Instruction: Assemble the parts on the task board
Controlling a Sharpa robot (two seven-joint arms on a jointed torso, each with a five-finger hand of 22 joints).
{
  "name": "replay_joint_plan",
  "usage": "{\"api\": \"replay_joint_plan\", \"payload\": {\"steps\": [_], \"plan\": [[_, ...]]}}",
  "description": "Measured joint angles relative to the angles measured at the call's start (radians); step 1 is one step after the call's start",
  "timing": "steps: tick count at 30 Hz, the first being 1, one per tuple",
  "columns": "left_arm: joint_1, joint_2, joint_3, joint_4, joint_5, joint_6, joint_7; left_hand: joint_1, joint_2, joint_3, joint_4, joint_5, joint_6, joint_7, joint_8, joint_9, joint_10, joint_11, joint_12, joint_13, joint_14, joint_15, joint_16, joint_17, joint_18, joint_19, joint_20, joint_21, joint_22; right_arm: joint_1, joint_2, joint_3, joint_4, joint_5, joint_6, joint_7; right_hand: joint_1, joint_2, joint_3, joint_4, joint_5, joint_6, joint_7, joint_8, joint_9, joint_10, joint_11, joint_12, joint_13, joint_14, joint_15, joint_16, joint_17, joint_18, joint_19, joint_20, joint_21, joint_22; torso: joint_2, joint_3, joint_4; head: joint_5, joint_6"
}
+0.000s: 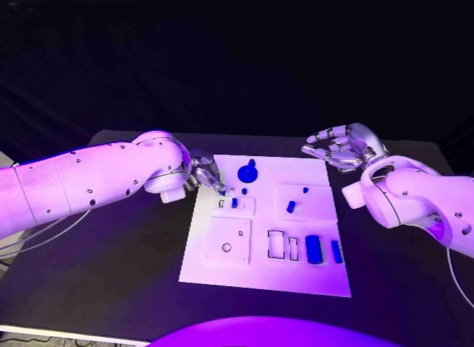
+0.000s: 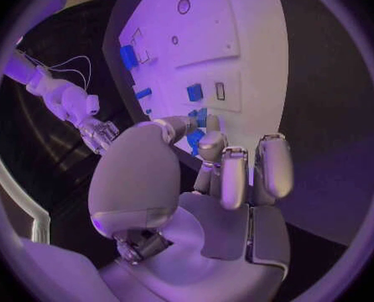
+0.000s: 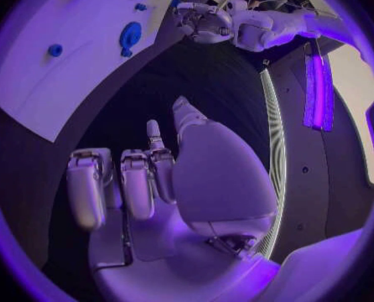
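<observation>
A black surface (image 1: 111,282) is seen under both arms, and the room behind it is dark. In the middle of the surface the white task board (image 1: 268,278) is laid flat.

On the board several blue parts are placed. A round blue part (image 1: 247,173) is seen near the far edge of the board. A small blue part (image 1: 291,207) stands in a square field on the right side, and another small blue part (image 1: 234,203) is set in a field on the left side. Near the front edge a long blue part (image 1: 314,249) lies beside a thinner blue part (image 1: 337,251), and next to them two empty rectangular slots (image 1: 284,246) are cut. A plate with a round hole (image 1: 226,247) is seen at the front left.

The left robot hand (image 1: 205,176) is held at the far left corner of the board, just beside the round blue part. Its fingers (image 2: 233,174) are curled in over the board edge, and a small blue part is most likely held between them.

The right robot hand (image 1: 343,148) is kept above the surface beyond the far right corner of the board, apart from it. Its fingers (image 3: 90,184) are bent loosely and separated, and nothing is held in it.
</observation>
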Motion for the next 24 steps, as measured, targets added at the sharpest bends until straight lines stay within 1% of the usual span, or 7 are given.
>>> {"api": "replay_joint_plan", "payload": {"steps": [4,8,11,13,16,24], "plan": [[-0.014,0.0,-0.007,0.011,-0.022,-0.015,-0.007,0.0,0.0,0.0,0.0,0.005,0.0,0.0,0.0,0.0,0.005,0.001,0.0,0.003,0.0,0.0,0.0,0.0,0.0,0.003,-0.004,0.0,0.003,0.0,-0.001,0.0,0.0,-0.002,0.0,0.0,0.0,0.0,0.0,0.0,0.0,0.0,0.0,0.0,0.0,0.0,0.0,0.0,0.0,0.0,0.0,0.0,0.0,0.0,0.0,0.0,0.0,0.0,0.001,0.0,-0.0012,0.001,-0.001],[-0.02,0.0,-0.011,0.018,-0.037,-0.023,-0.013,-0.001,0.0,0.0,0.0,0.008,0.002,-0.002,0.0,0.0,0.007,0.0,0.0,0.005,0.0,0.0,0.0,0.0,0.0,0.003,-0.004,0.0,0.003,-0.001,-0.001,0.0,-0.001,-0.004,0.0,0.0,0.0,0.0,0.0,0.0,0.0,0.0,0.0,0.0,0.001,0.0,0.0,0.0,0.0,0.0,0.0,0.0,0.0,0.0,0.0,0.0,0.0,0.0,0.001,0.0006,-0.0012,0.001,-0.003],[-0.021,0.001,-0.013,0.02,-0.047,-0.026,-0.018,-0.007,-0.006,0.0,0.0,0.014,0.007,0.0,0.0,0.0,0.007,0.0,0.004,0.007,-0.004,-0.003,0.001,0.0,0.0,0.003,-0.004,0.0,0.005,-0.001,-0.002,0.0,-0.001,-0.005,0.0,0.0,0.0,0.0,0.0,0.0,0.0,0.0,0.0,0.0,0.001,0.0,0.0,0.0,0.0,0.0,0.0,0.0,0.0,0.0,0.0,0.0,0.0,0.001,0.001,0.0007,-0.0012,0.001,-0.004],[-0.022,0.001,-0.013,0.02,-0.051,-0.026,-0.02,-0.008,-0.008,0.0,0.0,0.015,0.008,-0.001,0.0,0.0,0.007,0.0,0.004,0.007,-0.004,-0.003,0.004,0.0,0.0,0.003,-0.004,0.0,0.004,-0.001,-0.002,0.0,-0.001,-0.006,0.0,0.0,0.0,0.0,0.0,0.0,0.0,0.0,0.0,0.0,0.001,0.0,0.0,0.0,0.0,0.0,0.0,0.0,0.0,0.0,0.0,0.0,0.0,0.001,0.001,0.0012,-0.0011,0.001,-0.004],[-0.022,0.002,-0.015,0.021,-0.059,-0.025,-0.026,-0.009,-0.009,0.0,0.0,0.028,0.009,-0.001,0.0,0.0,0.011,-0.004,0.004,0.011,-0.001,-0.006,0.004,0.0,0.0,0.007,-0.007,0.003,0.005,-0.001,-0.002,0.0,-0.001,-0.007,0.0,0.0,0.0,0.0,0.0,0.0,0.0,0.0,0.0,0.0,0.001,0.0,0.0,0.0,0.0,0.0,0.0,0.0,0.0,0.0,0.0,0.0,0.0,0.001,0.001,0.0012,-0.0011,0.001,-0.006],[-0.023,0.005,-0.017,0.021,-0.078,-0.011,-0.039,-0.011,-0.01,0.0,0.0,0.034,0.009,-0.001,0.0,0.001,0.011,-0.004,0.004,0.011,0.0,-0.007,0.004,0.0,0.0,0.007,-0.007,0.003,0.004,-0.001,-0.002,-0.001,-0.002,-0.009,0.0,0.001,0.0,0.0,0.0,0.0,0.0,0.0,0.0,0.0,0.001,0.0,0.0,0.0,0.0,0.0,0.0,-0.004,0.0,0.0,0.0,0.0,0.0,0.001,0.001,0.0012,-0.0011,0.002,-0.008]]}}
